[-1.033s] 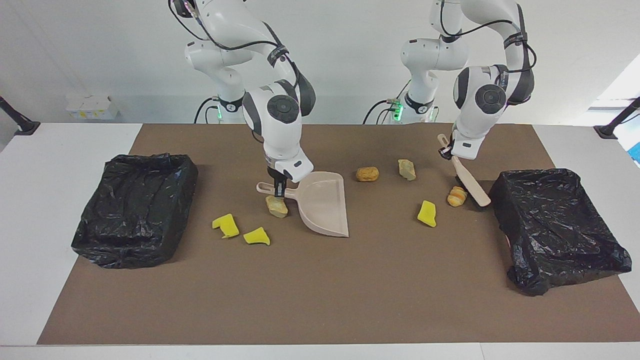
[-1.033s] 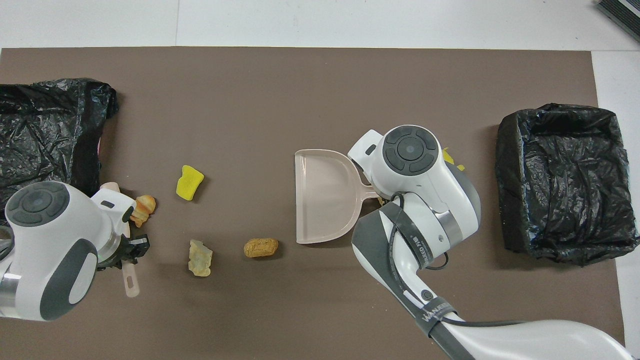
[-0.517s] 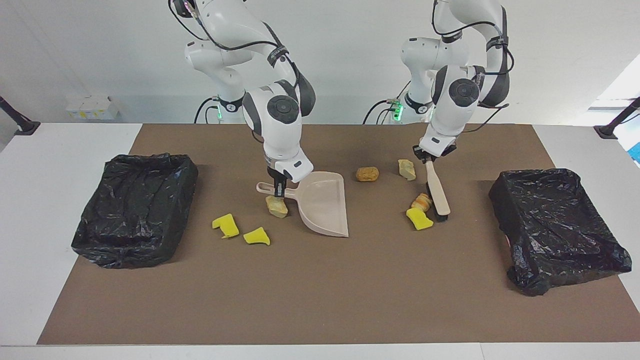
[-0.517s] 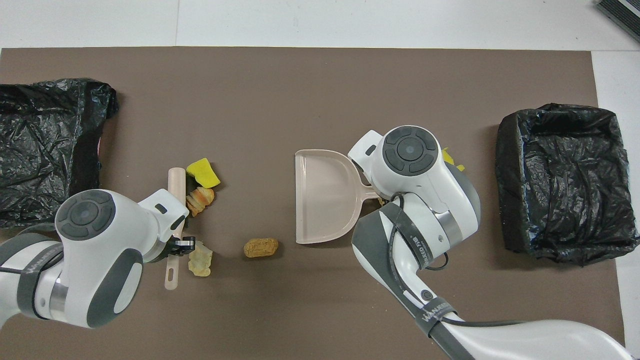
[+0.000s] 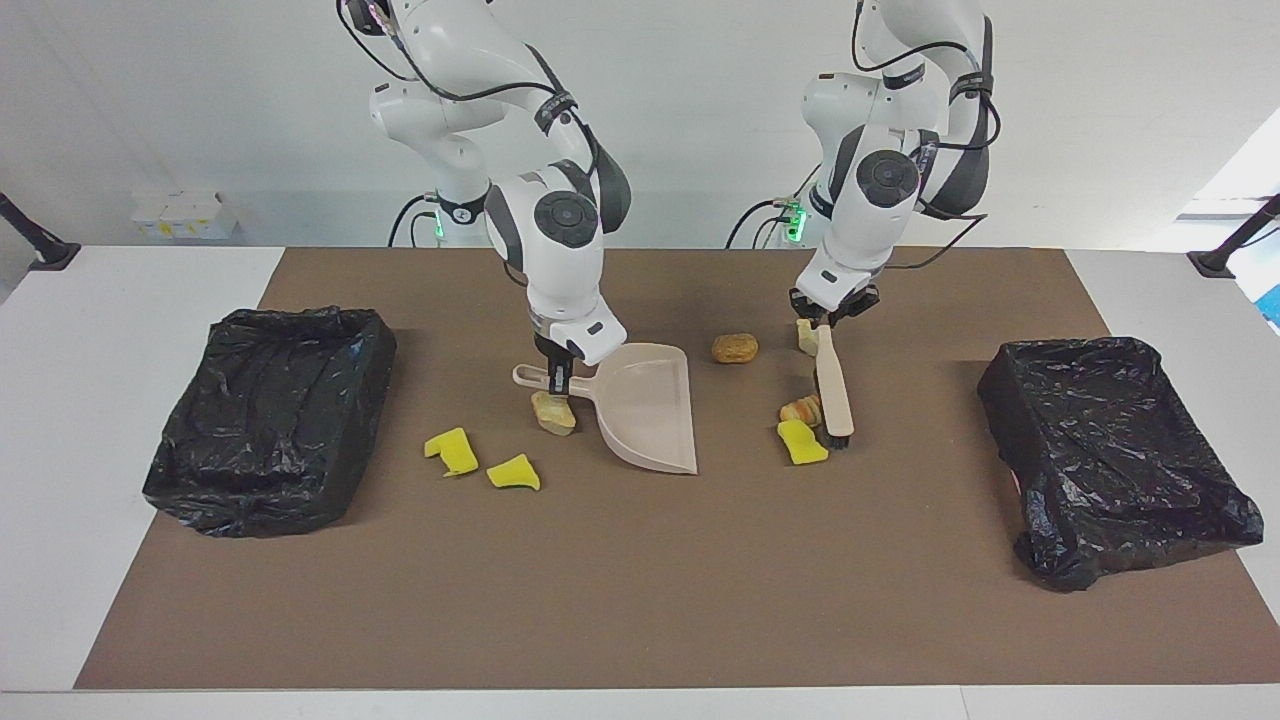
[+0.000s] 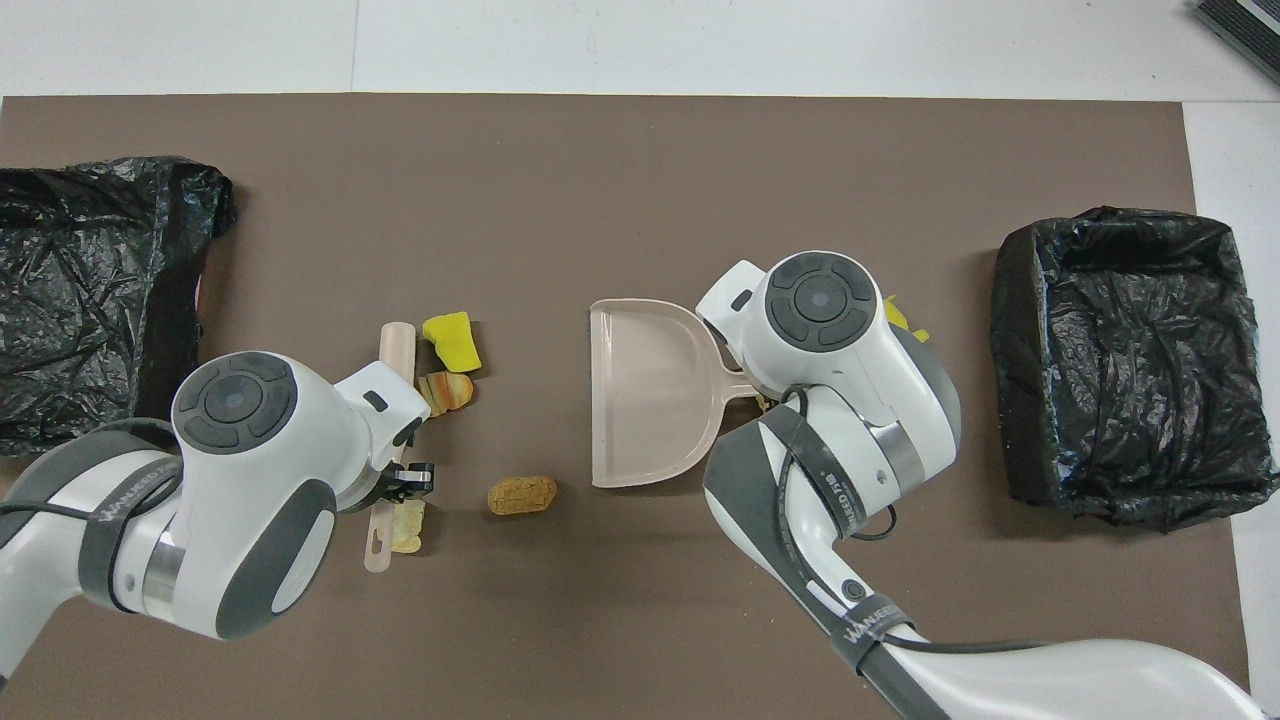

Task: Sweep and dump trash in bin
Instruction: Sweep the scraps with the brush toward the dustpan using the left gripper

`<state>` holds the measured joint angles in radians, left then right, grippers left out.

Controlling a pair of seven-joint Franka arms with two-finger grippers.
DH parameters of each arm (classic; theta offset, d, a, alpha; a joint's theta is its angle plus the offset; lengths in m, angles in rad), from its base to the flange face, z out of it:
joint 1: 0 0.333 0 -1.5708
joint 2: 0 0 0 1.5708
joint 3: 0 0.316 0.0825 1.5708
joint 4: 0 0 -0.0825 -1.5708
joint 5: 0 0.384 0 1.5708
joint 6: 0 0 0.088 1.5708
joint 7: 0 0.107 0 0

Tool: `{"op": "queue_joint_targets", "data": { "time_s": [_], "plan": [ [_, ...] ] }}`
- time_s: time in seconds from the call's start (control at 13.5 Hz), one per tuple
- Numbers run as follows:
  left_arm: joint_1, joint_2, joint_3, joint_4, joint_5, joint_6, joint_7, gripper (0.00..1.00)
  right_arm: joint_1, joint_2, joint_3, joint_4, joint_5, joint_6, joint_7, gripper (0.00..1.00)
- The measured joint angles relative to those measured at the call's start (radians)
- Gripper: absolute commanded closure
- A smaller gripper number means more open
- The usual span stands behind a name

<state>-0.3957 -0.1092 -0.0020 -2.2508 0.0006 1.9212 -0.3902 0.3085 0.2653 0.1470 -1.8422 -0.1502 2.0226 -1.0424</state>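
The beige hand brush (image 5: pixel 833 392) has moved toward the middle of the table since a second ago, pushing a yellow sponge piece (image 5: pixel 802 442) and a striped tan bread chunk (image 5: pixel 801 409) along with it. Both scraps are now lying right against the brush's dark bristles, on the side facing the beige plastic dustpan (image 5: pixel 650 405).

The left gripper (image 5: pixel 826 322) is squeezing tight on the brush handle, with the brush head resting down on the brown mat (image 5: pixel 640 580). A pale lumpy scrap (image 6: pixel 408 522) is sitting just beside the handle, nearer to the robots. A round brown bread chunk (image 5: pixel 734 347) is lying between the brush and the dustpan.

The right gripper (image 5: pixel 558 380) is pinching the dustpan's handle closed, keeping the pan tilted, its handle raised off the mat, with its wide mouth facing the brush. A tan chunk (image 5: pixel 553 412) is lying under that handle. Two more yellow sponge pieces (image 5: pixel 484 460) are lying near it, toward the black bag-lined bin (image 5: pixel 270 415) at the right arm's end. Another black bag-lined bin (image 5: pixel 1115 455) is sitting at the left arm's end.
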Motion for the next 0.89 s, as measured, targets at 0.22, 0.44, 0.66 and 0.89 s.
{"op": "queue_joint_targets", "data": {
  "time_s": [0.22,0.44,0.66,0.89],
  "plan": [
    [-0.041,-0.029,0.000,0.005,-0.001,-0.116,-0.161,1.00,0.000,0.000,0.000,-0.001,0.000,0.000,0.000,1.00],
    [-0.104,-0.052,-0.001,-0.001,-0.002,-0.184,-0.424,1.00,0.000,0.000,0.000,-0.001,0.000,0.000,0.000,1.00],
    [-0.156,-0.076,-0.002,-0.028,-0.002,-0.195,-0.664,1.00,0.000,0.000,0.000,-0.002,0.000,0.000,0.001,1.00],
    [-0.175,-0.112,-0.002,-0.077,-0.002,-0.207,-0.781,1.00,0.000,0.000,0.000,-0.004,0.000,0.000,0.003,1.00]
  ]
}}
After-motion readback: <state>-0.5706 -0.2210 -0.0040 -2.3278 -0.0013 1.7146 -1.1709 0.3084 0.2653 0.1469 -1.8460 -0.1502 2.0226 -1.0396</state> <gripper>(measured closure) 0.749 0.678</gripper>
